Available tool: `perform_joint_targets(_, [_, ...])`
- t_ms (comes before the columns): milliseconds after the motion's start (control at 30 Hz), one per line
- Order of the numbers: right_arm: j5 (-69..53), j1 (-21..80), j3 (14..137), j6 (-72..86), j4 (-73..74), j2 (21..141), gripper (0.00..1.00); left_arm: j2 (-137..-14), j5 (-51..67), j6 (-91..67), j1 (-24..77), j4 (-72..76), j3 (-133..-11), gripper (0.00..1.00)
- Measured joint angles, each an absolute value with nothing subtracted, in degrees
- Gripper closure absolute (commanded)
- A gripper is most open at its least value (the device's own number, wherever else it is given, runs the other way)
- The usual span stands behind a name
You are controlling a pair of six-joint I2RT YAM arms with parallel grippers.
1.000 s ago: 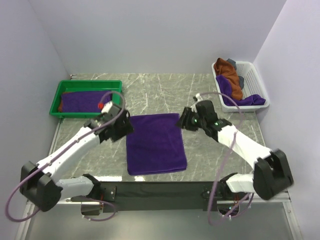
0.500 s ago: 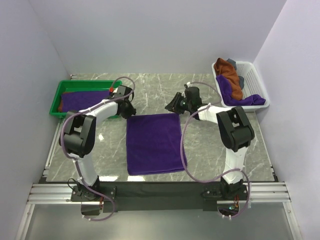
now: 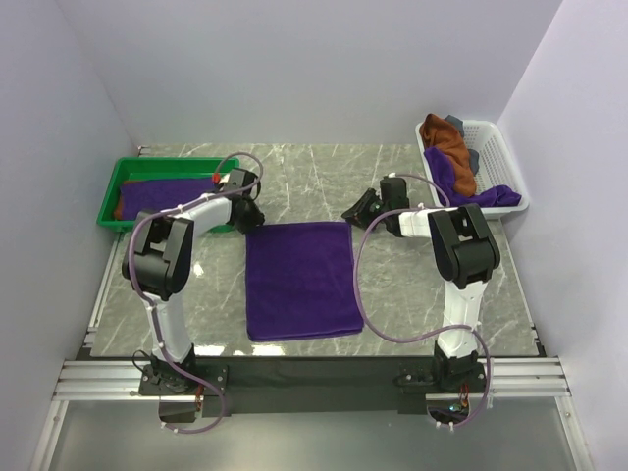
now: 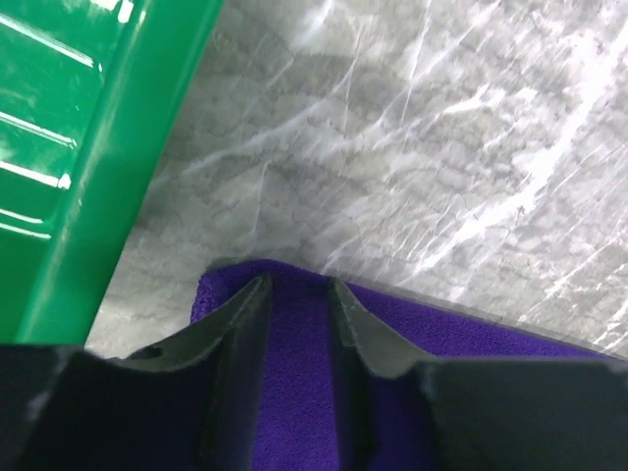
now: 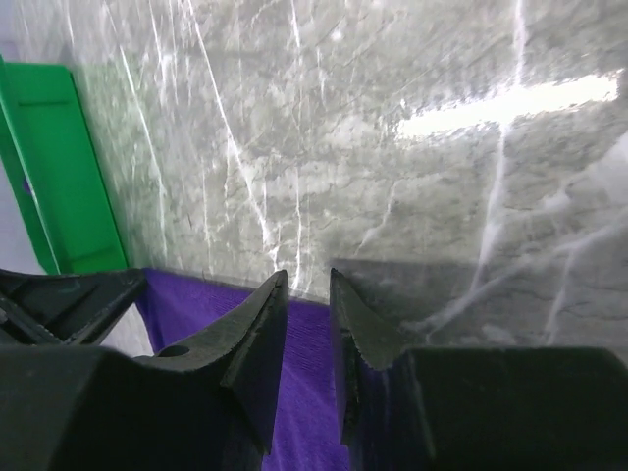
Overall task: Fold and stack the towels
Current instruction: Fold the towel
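Count from the left. One green tray (image 3: 110, 186) sits at the bench's (image 3: 294, 167) far left corner and holds two tray towels (image 3: 162, 196), purple over rust. One flat towel (image 3: 299, 280) lies mid-bench, long axis near-to-far. The left gripper (image 4: 296, 285) is at its far left corner, the right gripper (image 5: 307, 280) at its far right. Both have fingers narrowed over cloth; you cannot tell if they pinch. One basket (image 3: 500, 147), far right, holds one rust towel (image 3: 446, 142) and one purple basket towel (image 3: 451, 179).

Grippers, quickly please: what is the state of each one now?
Left gripper: part open over the purple towel, far left corner.
Right gripper: part open at the same towel, far right corner.
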State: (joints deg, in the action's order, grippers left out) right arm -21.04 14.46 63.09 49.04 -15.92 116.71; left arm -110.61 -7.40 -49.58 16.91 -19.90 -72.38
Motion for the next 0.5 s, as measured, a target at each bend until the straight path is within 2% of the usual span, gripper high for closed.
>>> perform_joint_targets(100, [-20.5, 14.4, 63.5, 47.9, -14.9, 116.4, 0.69, -111.2, -7.7, -48.9, 16.9, -20.6, -73.8, 0.54])
perform_joint_targets(233, [-18.4, 14.4, 63.9, 43.7, -10.0, 113.8, 0.67, -110.8, -8.2, -47.9, 17.3, -22.2, -75.4, 0.36])
perform_joint_targets(300, [-17.6, 14.4, 64.1, 41.5, -7.2, 111.7, 0.67, -109.6, -8.5, -47.5, 18.1, -23.2, -75.5, 0.32])
perform_joint_targets(400, [-17.1, 14.9, 65.2, 37.7, -3.5, 107.5, 0.67, -105.3, -9.1, -47.4, 20.9, -25.7, -75.5, 0.32])
perform_joint_targets(500, [-17.1, 16.1, 65.8, 34.6, -1.5, 103.6, 0.67, -98.6, -10.4, -47.5, 26.1, -27.0, -74.2, 0.37])
